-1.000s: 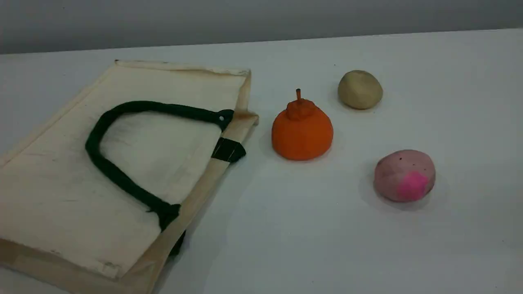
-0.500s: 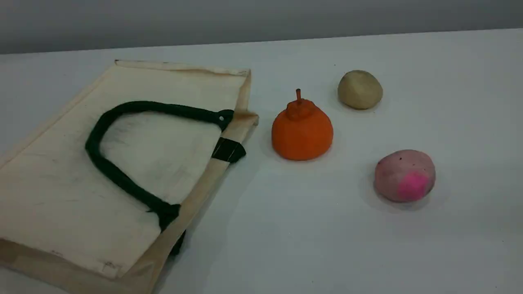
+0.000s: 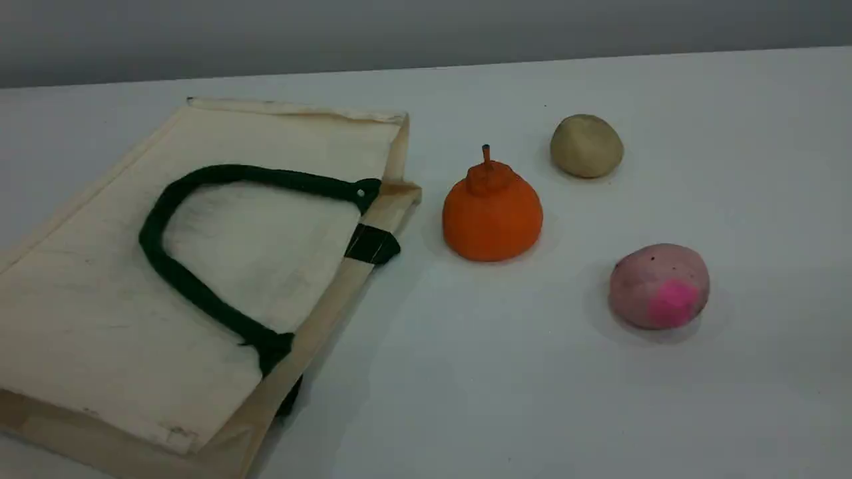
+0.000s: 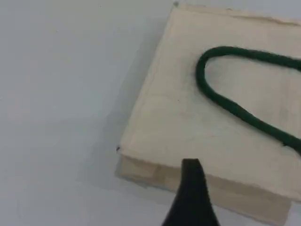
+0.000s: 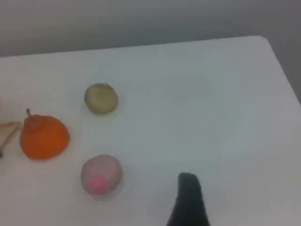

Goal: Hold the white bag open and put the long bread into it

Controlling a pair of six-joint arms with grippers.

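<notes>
The white bag (image 3: pixel 100 313) lies flat and closed on the left of the table, its dark green handle (image 3: pixel 160 266) looped across the top face. In the left wrist view the bag (image 4: pixel 188 122) and handle (image 4: pixel 221 99) lie just beyond one dark fingertip (image 4: pixel 192 188) of my left gripper, which hovers above the bag's near edge with nothing in it. Over bare table, one dark fingertip (image 5: pixel 189 197) of my right gripper shows, to the right of the foods, also with nothing in it. The long bread is out of view. Neither arm appears in the scene view.
An orange pumpkin-shaped piece (image 3: pixel 492 213) with a stem stands just right of the bag. A round beige bun (image 3: pixel 586 146) sits behind it and a pink ball (image 3: pixel 659 286) nearer the front right. The table's right corner (image 5: pixel 263 40) shows in the right wrist view.
</notes>
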